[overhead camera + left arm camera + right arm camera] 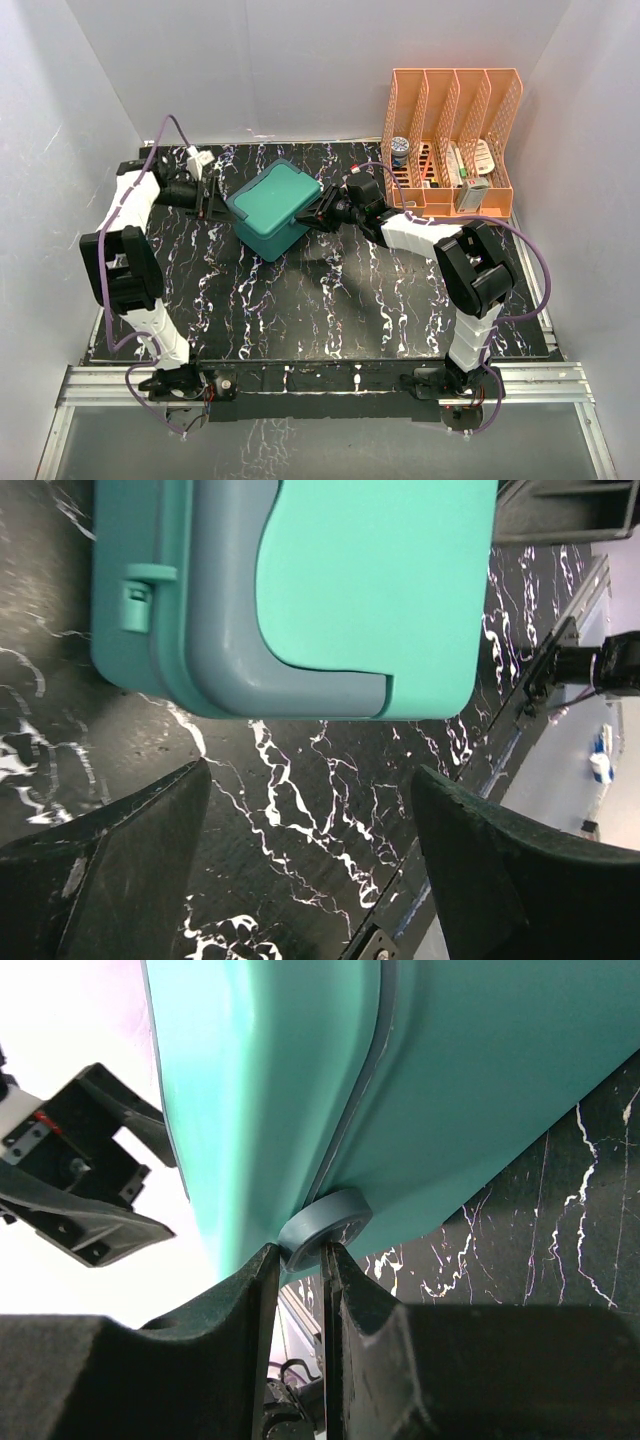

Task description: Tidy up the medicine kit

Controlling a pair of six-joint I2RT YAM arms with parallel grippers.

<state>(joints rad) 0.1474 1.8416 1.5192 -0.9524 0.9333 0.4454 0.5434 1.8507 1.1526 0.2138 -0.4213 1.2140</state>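
Observation:
The teal-green medicine kit (pixel 270 208) sits closed at the middle back of the black marbled table (pixel 330 300), turned at an angle. My right gripper (pixel 318 212) is at its right side. In the right wrist view the right gripper (pixel 300 1250) is pinched on a grey-blue round knob (pixel 325 1225) at the seam of the kit (pixel 480 1080). My left gripper (pixel 208 197) is open and empty just left of the kit. In the left wrist view the left gripper (pixel 312 770) stands wide apart over bare table, short of the kit (pixel 370 580), whose small latch (pixel 140 595) shows.
An orange slotted file rack (pixel 452 140) holding several medicine items stands at the back right. White walls enclose the table on three sides. The right arm (pixel 420 232) reaches across the table's right half. A metal rail (pixel 320 380) runs along the near edge.

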